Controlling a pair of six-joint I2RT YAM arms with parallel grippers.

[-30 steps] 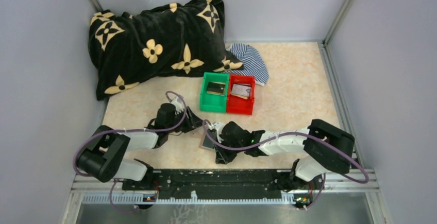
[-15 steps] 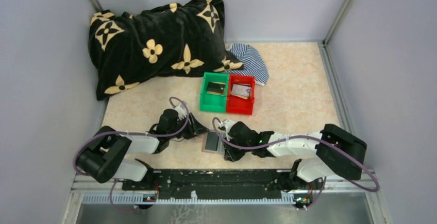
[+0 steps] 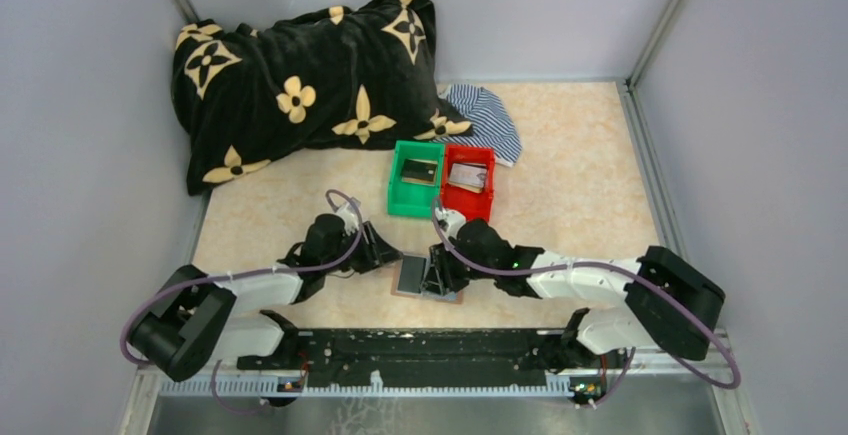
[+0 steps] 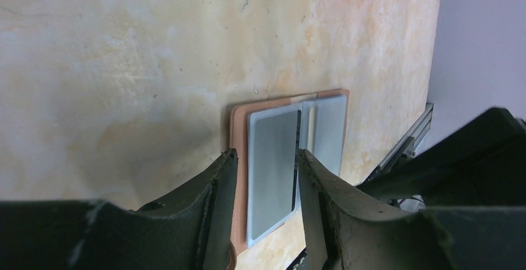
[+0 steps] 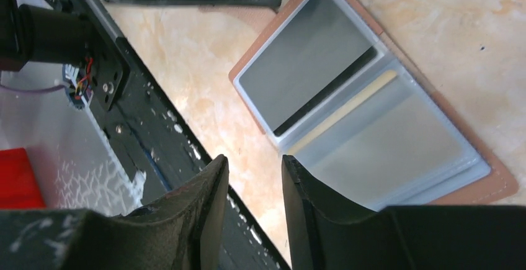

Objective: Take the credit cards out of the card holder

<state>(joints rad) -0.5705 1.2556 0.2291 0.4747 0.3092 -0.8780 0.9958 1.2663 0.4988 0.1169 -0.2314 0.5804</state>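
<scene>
One card holder (image 3: 413, 277), flat — between L gripper (image 4: 263, 157), R gripper (image 5: 254, 159)

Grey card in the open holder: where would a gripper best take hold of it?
The card lies flat in a clear sleeve of the open holder, so its faces cannot be pinched from above. Probably best: come from the centre fold and nip its dark-striped long edge, sliding it out. Which side the sleeve opens I cannot tell.
</scene>
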